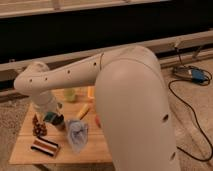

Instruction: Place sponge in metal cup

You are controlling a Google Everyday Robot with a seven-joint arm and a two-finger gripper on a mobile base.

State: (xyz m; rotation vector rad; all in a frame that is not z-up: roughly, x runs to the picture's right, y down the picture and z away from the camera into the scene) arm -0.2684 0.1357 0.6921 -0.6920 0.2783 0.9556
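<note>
Camera view: the gripper hangs low at the left of the frame, over the worktop, holding what looks like the teal sponge; how wide it is open I cannot tell. The dark metal cup sits directly beneath and slightly right of it.

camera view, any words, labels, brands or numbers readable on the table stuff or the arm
None can be read.
The striped packet shows only bands, the crumpled bag and blue device no legible print.
The arm is unmarked.
The gripper hangs over the table's left side.
</note>
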